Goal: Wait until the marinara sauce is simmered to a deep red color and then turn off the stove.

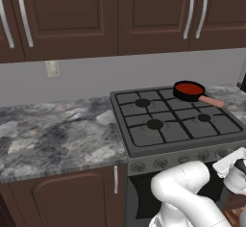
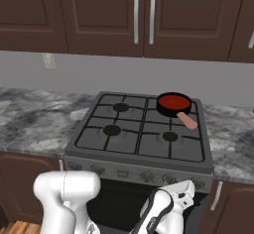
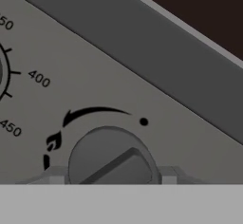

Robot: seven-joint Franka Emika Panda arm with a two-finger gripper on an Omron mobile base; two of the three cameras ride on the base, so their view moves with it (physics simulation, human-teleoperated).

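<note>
With jaws open around the stiff, ridged knob (image 3: 111, 159) at lower centre, the gripper (image 3: 109, 180) should twist its bar, not its smooth rim.

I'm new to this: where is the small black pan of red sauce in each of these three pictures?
Left base view: small black pan with the salmon-pink handle sits upper right, on the dark grey gas stove's back right burner.
Right base view: pan right of centre, same back right burner.
Hand view: a round grey stove knob close up; no pan.
Shared landmark: the stove's black grates.
</note>
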